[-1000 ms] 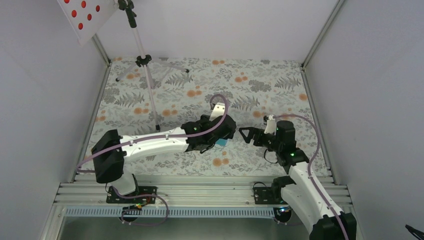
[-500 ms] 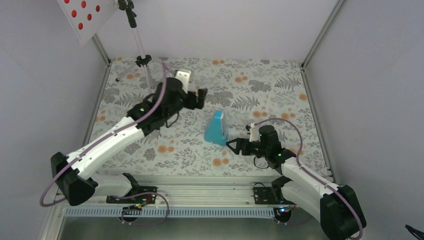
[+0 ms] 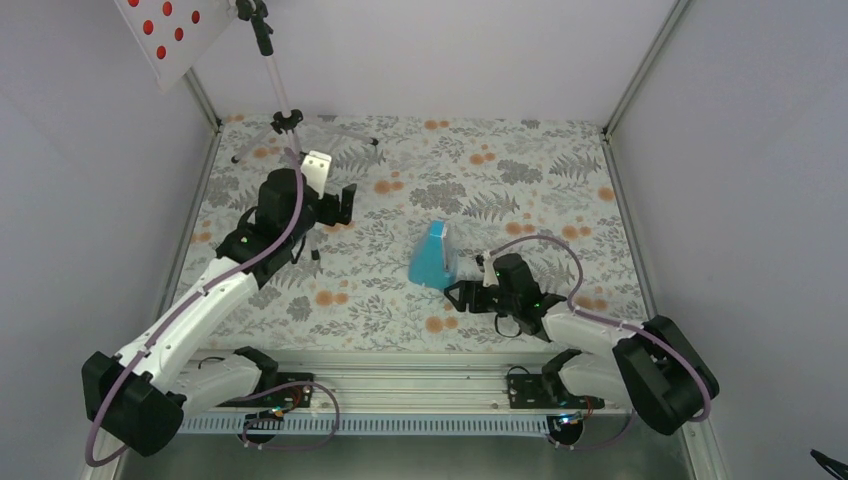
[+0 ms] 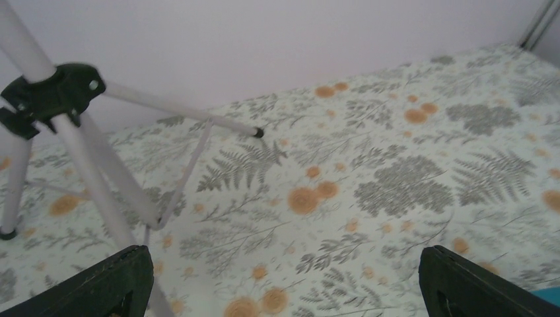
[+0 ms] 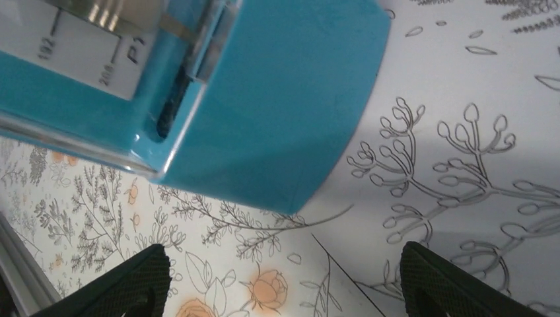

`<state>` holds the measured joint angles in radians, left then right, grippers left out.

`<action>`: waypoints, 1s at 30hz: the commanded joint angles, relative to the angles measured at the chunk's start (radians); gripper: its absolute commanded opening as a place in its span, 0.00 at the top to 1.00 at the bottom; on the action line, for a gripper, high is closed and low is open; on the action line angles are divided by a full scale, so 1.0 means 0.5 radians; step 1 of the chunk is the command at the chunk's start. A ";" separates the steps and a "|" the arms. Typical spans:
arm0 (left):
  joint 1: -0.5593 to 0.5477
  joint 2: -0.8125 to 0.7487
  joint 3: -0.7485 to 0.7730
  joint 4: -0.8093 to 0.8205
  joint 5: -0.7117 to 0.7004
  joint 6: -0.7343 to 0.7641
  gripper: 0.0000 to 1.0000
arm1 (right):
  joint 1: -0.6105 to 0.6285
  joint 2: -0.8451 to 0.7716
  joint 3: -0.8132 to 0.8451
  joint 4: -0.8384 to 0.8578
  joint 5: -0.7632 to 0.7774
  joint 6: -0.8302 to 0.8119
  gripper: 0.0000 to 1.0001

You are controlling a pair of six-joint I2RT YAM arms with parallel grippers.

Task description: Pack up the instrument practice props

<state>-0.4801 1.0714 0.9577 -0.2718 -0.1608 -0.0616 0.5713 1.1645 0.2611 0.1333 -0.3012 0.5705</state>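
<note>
Music stand's desk [image 3: 165, 40] cut by overhead view's edge; metronome [image 5: 264, 99] cropped close-up.

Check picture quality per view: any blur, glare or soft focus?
Top external: sharp, evenly lit, no glare. Left wrist: slightly soft overall, the music stand near the lens softest, no glare. Right wrist: the metronome is very close and cropped, with a pale glint along its lower left edge; scale numerals still legible.

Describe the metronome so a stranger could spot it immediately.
On the floral-patterned table, look near the middle, just ahead of the right pincer. The small turquoise pyramid-shaped metronome sits there, the only solid blue object; the silver tripod music stand is at the far-left corner.
</note>
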 commanded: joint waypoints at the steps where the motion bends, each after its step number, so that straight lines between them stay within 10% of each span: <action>1: 0.064 -0.039 -0.109 0.167 -0.043 0.184 0.00 | 0.044 0.093 0.080 0.126 0.220 -0.042 0.17; 9: 0.111 -0.049 -0.152 0.209 -0.026 0.206 0.00 | 0.008 0.256 0.267 0.069 0.624 -0.158 0.16; 19: 0.114 -0.036 -0.169 0.217 0.053 0.216 0.00 | -0.057 0.215 0.234 0.376 0.299 -0.571 0.03; 26: 0.032 0.206 -0.062 0.337 1.388 0.312 0.00 | 0.015 0.060 0.002 0.713 0.177 -0.584 0.01; 30: -0.212 0.558 0.263 0.158 1.513 0.480 0.00 | 0.052 0.122 -0.067 0.900 0.236 -0.659 0.00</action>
<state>-0.4992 1.2236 0.9497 -0.1577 0.3561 0.0906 0.5758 1.2015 0.2615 0.4358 -0.1837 0.3019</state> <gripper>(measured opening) 1.000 0.995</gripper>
